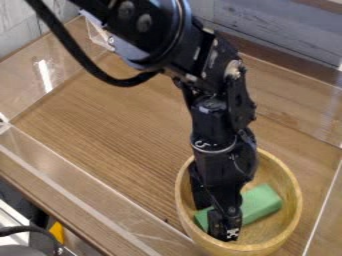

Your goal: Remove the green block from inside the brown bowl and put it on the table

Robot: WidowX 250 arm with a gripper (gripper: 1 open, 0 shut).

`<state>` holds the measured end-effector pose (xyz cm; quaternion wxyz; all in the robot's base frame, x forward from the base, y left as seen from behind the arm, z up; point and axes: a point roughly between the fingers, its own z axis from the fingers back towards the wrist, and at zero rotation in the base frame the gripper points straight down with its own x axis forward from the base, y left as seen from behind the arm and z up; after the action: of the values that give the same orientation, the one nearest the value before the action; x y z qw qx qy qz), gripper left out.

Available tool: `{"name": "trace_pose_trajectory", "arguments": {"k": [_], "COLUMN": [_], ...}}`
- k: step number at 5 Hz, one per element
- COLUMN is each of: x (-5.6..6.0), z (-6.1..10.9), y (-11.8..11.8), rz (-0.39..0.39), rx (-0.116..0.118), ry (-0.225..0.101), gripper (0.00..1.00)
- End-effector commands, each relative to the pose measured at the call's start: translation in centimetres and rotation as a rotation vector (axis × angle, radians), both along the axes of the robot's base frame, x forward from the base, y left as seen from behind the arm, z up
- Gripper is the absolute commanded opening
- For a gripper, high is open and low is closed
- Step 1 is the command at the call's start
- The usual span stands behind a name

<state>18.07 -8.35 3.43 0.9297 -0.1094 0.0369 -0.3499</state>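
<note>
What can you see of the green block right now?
The green block is small, flat, rectangular, bright green and smooth. It lies inside the brown bowl, tilted against the curved inner wall. The open gripper covers its left end; whether the fingers touch it cannot be told. It is not yet on the table.
</note>
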Motion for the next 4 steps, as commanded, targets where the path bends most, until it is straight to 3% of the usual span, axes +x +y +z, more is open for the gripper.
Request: {"name": "trace_pose_trajectory", "arguments": {"k": [1,4], "x": [0.3,0.5], "z": [0.6,3.6], "y": [0.1,0.8], "rz": [0.005,0.021], "rx": [-0.009,-0.027], "ry": [-0.022,-0.069], "gripper": [0.00,0.00]}}
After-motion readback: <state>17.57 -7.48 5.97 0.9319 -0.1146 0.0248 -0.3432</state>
